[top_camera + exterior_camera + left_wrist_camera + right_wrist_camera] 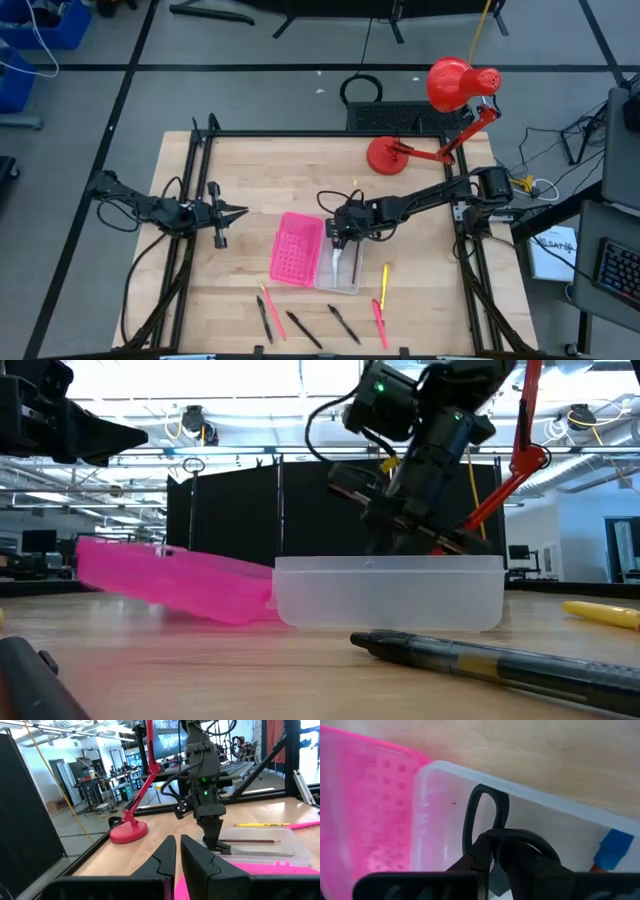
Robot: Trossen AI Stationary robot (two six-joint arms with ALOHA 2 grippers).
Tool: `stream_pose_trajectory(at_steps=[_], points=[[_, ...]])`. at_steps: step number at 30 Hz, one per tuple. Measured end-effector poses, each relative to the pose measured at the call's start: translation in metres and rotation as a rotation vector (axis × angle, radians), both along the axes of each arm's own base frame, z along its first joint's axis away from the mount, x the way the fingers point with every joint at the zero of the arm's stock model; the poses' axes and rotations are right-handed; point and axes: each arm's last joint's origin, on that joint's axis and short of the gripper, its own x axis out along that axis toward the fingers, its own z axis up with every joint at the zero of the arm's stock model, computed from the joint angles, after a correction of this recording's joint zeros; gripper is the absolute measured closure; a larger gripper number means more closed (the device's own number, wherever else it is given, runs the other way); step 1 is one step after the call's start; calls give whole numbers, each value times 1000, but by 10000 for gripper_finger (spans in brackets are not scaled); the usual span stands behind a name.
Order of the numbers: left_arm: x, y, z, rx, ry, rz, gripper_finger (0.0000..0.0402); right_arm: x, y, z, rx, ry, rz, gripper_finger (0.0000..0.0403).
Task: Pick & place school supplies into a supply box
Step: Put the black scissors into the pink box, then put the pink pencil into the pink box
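The supply box lies open mid-table: a clear tray (347, 275) with its pink perforated lid (297, 248) flat beside it on the left. My right gripper (340, 238) reaches slanting down into the tray, shut on black-handled scissors (485, 815). A brown pencil with a blue end (614, 847) lies on the tray's floor. Several pens lie loose on the table along the near edge: black ones (300, 328), pink ones (380, 320) and a yellow one (385, 278). My left gripper (235, 212) waits at the table's left, level, shut and holding nothing. My right gripper pinches the scissors' black handle (492, 836) between its two fingers, where the two finger loops meet. The fingers come slanting down from the table's right side. The scissors sit inside the clear tray's walls, blades (337, 262) toward the near edge. Whether they touch its floor, I cannot tell.
A red desk lamp (440, 120) stands at the far right, its round base (385, 155) on the table. A black pen (500, 660) lies close in front of the low camera. Black frame rails (200, 180) run along the table's left and right sides.
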Motion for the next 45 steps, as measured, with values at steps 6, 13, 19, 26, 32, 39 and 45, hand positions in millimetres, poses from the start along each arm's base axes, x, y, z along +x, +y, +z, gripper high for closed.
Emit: stream_pose_trajectory(at_steps=[6,13,19,26,32,39,45], points=[[0,0,0,-1,-1,0,366,-7,-1,-11,-2,-4,-7,368],[0,0,0,2,0,0,366,-12,-5,-17,-13,1,-8,323],[0,0,0,6,1,1,366,-11,-6,-13,-35,-22,21,297],[0,0,0,2,1,0,366,-12,-6,-7,-47,-23,31,288],[0,0,0,-2,-1,0,366,-8,-5,5,-51,25,53,287],[0,0,0,-18,-3,-1,366,-2,-5,25,-75,89,95,287],[0,0,0,-20,-3,-1,366,8,-3,50,-123,18,198,287]])
